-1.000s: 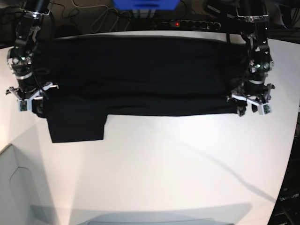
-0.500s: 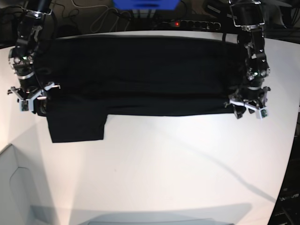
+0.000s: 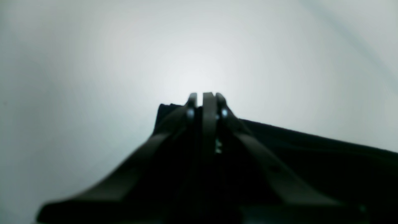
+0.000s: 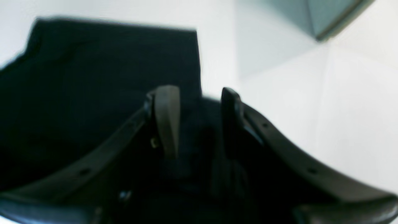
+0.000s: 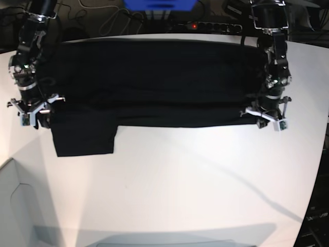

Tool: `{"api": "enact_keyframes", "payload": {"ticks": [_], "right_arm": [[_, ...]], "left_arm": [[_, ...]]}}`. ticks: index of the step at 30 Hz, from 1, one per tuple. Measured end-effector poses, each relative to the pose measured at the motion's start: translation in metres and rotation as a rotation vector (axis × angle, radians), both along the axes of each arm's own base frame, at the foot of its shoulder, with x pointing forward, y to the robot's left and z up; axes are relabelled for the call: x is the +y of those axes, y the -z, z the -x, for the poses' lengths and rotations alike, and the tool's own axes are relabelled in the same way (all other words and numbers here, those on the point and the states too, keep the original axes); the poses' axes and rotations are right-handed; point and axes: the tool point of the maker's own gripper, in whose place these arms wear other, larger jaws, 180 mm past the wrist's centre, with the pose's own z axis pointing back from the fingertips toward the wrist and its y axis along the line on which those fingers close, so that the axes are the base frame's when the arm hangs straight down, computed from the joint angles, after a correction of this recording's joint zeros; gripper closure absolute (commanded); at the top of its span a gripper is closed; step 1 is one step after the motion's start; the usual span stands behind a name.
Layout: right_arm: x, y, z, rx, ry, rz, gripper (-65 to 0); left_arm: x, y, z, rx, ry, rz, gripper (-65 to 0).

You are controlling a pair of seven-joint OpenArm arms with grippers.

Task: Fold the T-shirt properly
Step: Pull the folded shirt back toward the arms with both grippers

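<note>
In the left wrist view we see our left gripper (image 3: 206, 96) with its jaws pressed together on a corner of the T-shirt (image 3: 311, 155). In the right wrist view our right gripper (image 4: 196, 102) stands parted over the black cloth. From the base view, the shirt lies spread across the far half of the white table (image 5: 195, 185), a sleeve hanging toward us by the right gripper.

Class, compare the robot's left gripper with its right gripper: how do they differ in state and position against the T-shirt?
The left gripper has its jaws pressed together at a plain corner of the T-shirt; the right gripper shows a gap between its fingers. In the base view, the left sits at the shirt's right end, the right beside the protruding sleeve. Both sit at the shirt's near edge.
</note>
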Motion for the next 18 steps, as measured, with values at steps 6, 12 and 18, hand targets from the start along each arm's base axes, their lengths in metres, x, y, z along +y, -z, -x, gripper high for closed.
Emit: {"api": "enact_keyframes", "payload": {"ticks": [6, 12, 18], "right_arm": [[0.003, -0.027, -0.016, -0.073, -0.012, 0.018, -25.2], [0.003, -0.028, -0.049, -0.053, -0.004, -0.017, -34.7], [0.007, 0.022, -0.076, 0.213, -0.02, -0.056, -34.8]], "left_arm": [[-0.005, -0.016, 0.0, -0.036, 0.021, -0.009, 0.0], [-0.011, -0.037, -0.001, -0.086, 0.048, -0.037, 0.0], [-0.01, -0.036, -0.001, -0.084, 0.048, -0.038, 0.0]]}}
